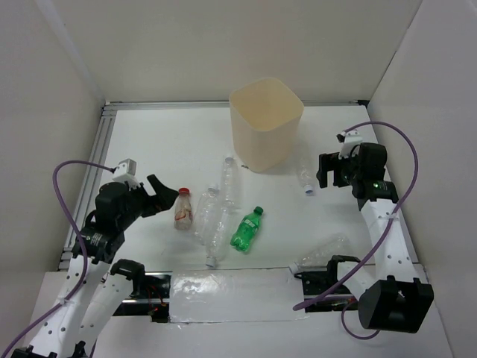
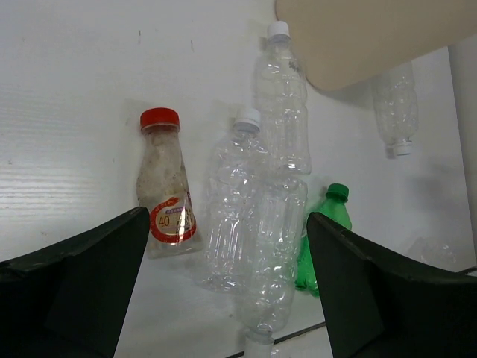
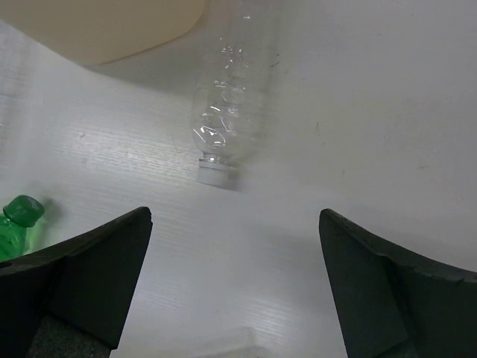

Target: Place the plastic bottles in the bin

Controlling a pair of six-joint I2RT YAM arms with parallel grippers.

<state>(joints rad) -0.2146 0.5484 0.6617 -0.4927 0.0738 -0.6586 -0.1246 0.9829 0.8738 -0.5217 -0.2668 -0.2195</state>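
Note:
The cream-beige bin (image 1: 266, 123) stands at the back middle of the table. Lying in front of it are a short red-capped bottle (image 1: 183, 209), three clear bottles (image 1: 229, 181) (image 1: 207, 212) (image 1: 218, 235) and a green bottle (image 1: 247, 228). Another clear bottle (image 1: 304, 177) lies right of the bin, and one more (image 1: 320, 252) lies near the front right. My left gripper (image 1: 160, 195) is open and empty, just left of the red-capped bottle (image 2: 168, 190). My right gripper (image 1: 328, 171) is open and empty, just right of the clear bottle (image 3: 220, 127).
A clear plastic sheet (image 1: 231, 294) lies along the near edge between the arm bases. An aluminium rail (image 1: 89, 186) runs along the table's left side. White walls close in the back and both sides.

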